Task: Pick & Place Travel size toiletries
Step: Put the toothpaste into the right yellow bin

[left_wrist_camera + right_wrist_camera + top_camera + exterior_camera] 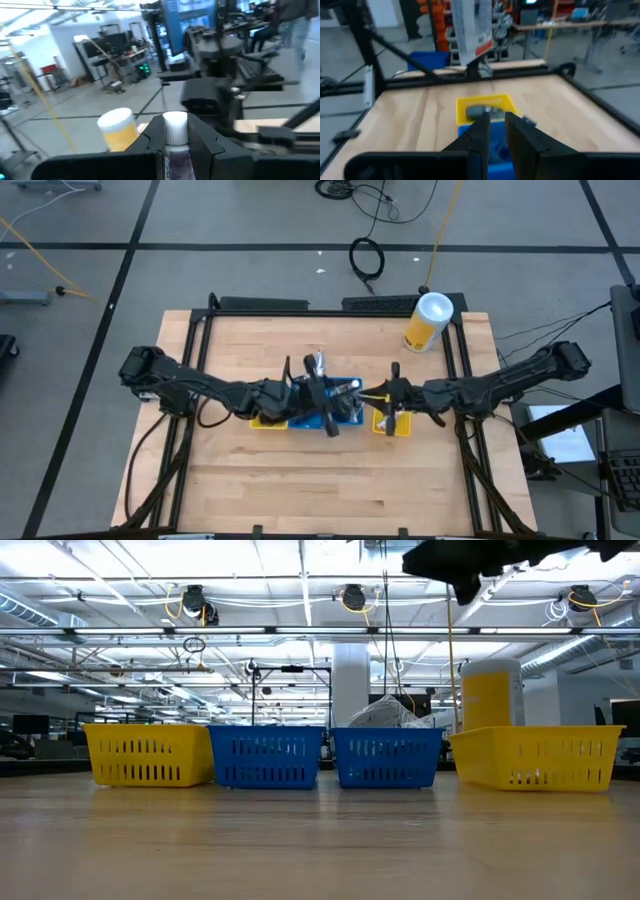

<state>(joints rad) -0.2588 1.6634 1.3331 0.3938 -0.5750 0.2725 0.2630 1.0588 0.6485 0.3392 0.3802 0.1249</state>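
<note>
My left gripper (176, 145) is shut on a small tube (176, 160) with a white ribbed cap (175, 127) and a pale printed label. It hovers over the blue bins (345, 402) at mid-table. From the right wrist view the same tube (472, 30) shows white with a red patch, high above the table. My right gripper (496, 127) hovers over the bins at the row's right end (385, 395), its fingers nearly together with nothing between them. A grey item (485, 111) lies in a yellow bin (485, 102) ahead of it. My left gripper pinches the tube's body (176, 155) just below the white cap, between its two fingers. The capped end sticks out past the fingertips. The gripper reaches in level from the table's left. The tube is lifted clear above the bins.
Four bins stand in a row at mid-table: yellow (150, 755), blue (265, 755), blue (388, 758), yellow (540, 758). A crinkled bundle (385, 715) rises out of the third. A tall yellow canister (428, 320) with a white lid stands at the far right. The near half of the table is bare wood.
</note>
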